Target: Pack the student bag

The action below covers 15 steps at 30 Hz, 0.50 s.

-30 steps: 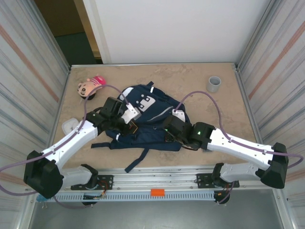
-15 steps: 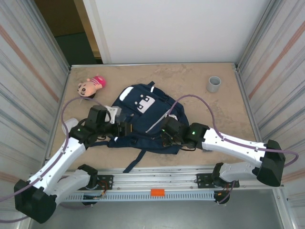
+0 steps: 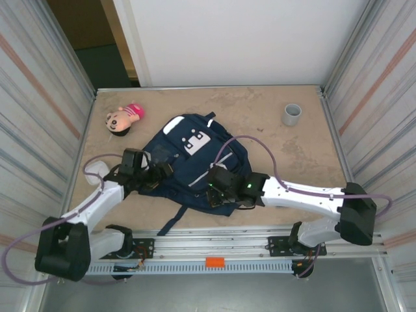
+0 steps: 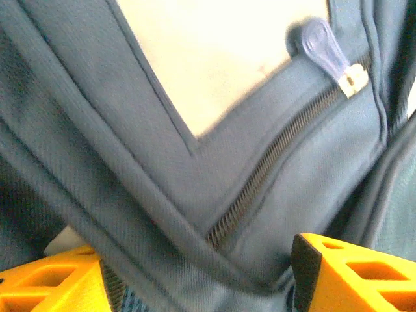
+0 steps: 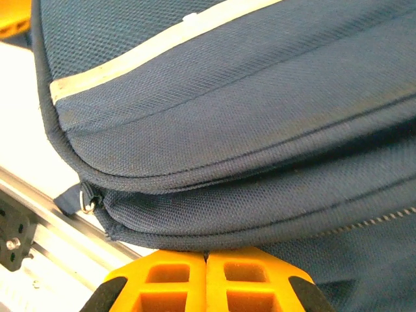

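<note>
Navy blue fabric is seen across the middle of the stone-patterned table (image 3: 286, 162), where the student bag (image 3: 195, 153) is laid flat with its white patches (image 3: 194, 141) toward 12 o'clock and a dark strap (image 3: 170, 221) trailed off toward 7 o'clock.

The left gripper (image 3: 159, 174) is placed at the bag's 8 o'clock edge. In the left wrist view its orange fingers (image 4: 45, 283) are held wide apart, and the left gripper (image 4: 195, 286) has a fold of the bag's fabric lying between them, unclamped. A zipper (image 4: 260, 185) runs across that fold, with its pull tab (image 4: 322, 45) shown toward 1 o'clock.

The right gripper (image 3: 210, 192) is set at the bag's 6 o'clock edge. In the right wrist view the right gripper (image 5: 207, 260) is shown with its orange fingers (image 5: 175, 279) pressed together just under the bag's bottom seam; whether fabric is pinched between them cannot be told. A thin white stripe (image 5: 149, 49) and a small metal ring (image 5: 88, 198) are seen on the bag there.

A small doll (image 3: 123, 117) is laid at 10 o'clock from the bag, and a grey cup (image 3: 292, 114) is stood at 2 o'clock, well apart from it.
</note>
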Motion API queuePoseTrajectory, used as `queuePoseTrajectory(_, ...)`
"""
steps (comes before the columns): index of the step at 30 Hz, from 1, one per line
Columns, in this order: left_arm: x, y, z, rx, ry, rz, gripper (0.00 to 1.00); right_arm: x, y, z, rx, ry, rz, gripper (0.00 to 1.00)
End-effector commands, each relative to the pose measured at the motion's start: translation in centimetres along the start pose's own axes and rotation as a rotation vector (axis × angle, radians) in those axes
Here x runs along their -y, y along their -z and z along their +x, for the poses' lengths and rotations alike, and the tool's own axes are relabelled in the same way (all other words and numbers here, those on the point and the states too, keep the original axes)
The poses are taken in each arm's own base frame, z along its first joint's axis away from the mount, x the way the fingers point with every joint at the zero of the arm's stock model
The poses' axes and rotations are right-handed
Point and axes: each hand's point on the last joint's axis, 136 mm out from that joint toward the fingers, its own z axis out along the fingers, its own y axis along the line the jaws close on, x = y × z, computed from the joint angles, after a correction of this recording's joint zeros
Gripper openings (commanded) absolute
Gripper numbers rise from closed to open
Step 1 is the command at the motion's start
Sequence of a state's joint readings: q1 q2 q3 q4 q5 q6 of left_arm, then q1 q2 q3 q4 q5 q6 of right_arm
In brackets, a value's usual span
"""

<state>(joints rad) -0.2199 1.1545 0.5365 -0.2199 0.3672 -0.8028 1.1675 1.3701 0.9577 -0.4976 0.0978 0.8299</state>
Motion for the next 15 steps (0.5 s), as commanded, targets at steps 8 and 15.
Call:
queuePoseTrajectory(8,5.6,1.9,-6.4,0.058,0.054,0.153,0.70,-6.7,-3.5,-3.9,0.039,-0.006,-0.115,0.00)
queuePoseTrajectory(15,2.7,5.9,0.6,0.022,0.270,0.124,0.70,-7.6,-4.2,-4.4,0.027,-0.008,-0.148,0.00)
